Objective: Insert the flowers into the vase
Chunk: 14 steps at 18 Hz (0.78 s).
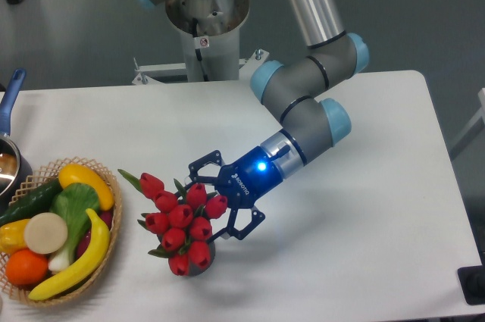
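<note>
The flowers point(179, 220), a bunch of red tulip buds with green leaves, stand at the front middle of the white table. They lean left over the vase point(201, 260), whose dark grey body shows only as a sliver under the lowest buds. My gripper point(226, 197) is just right of the bunch with its blue fingers point(203, 164) spread wide. The rightmost buds lie between the fingers, and no finger visibly presses on them. The stems are hidden behind the buds.
A wicker basket point(104, 250) of fruit and vegetables sits at the front left, close to the bunch. A metal pot with a blue handle point(13, 87) is at the far left edge. The arm's base point(204, 11) stands behind the table.
</note>
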Tool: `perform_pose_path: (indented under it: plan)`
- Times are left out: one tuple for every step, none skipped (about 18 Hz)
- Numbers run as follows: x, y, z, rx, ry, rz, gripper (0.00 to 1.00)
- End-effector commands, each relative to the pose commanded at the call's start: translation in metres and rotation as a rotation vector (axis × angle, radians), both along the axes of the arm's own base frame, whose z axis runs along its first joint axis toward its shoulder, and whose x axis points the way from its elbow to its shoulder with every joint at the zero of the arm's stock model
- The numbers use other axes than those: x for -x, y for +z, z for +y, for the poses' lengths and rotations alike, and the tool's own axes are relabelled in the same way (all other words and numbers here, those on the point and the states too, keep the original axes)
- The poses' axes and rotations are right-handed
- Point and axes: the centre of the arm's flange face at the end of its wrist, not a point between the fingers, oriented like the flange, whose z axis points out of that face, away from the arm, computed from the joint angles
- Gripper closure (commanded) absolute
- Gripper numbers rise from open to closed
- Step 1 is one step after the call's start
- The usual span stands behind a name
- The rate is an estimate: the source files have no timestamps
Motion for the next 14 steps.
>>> perform_pose_path:
  plan:
    - [-0.001,0.000,-0.002,-0.001,0.003,-0.002,0.00]
    - [0.000,-0.002,-0.006,0.002,0.009,-0.006,0.00]
    - [0.005,-0.002,-0.015,0.000,0.025,-0.002,0.00]
    - [0.007,-0.002,-0.022,-0.003,0.035,0.007,0.00]
    - [0.009,-0.004,-0.028,-0.004,0.045,0.008,0.00]
    - [0.015,-0.006,-0.036,-0.003,0.062,0.009,0.00]
    - [0.023,-0.007,-0.043,-0.002,0.079,0.009,0.00]
    - [0.027,-0.006,-0.047,-0.001,0.088,0.013,0.00]
    - [0.034,-0.001,-0.055,-0.001,0.105,0.020,0.00]
    - [0.040,0.006,-0.063,-0.005,0.124,0.029,0.00]
    - [0.046,0.008,-0.069,0.000,0.137,0.035,0.00]
    - [0.053,0.010,-0.075,0.017,0.152,0.050,0.00]
    - [0.061,0.012,-0.084,0.043,0.173,0.072,0.00]
    - [0.066,0.014,-0.089,0.075,0.186,0.098,0.00]
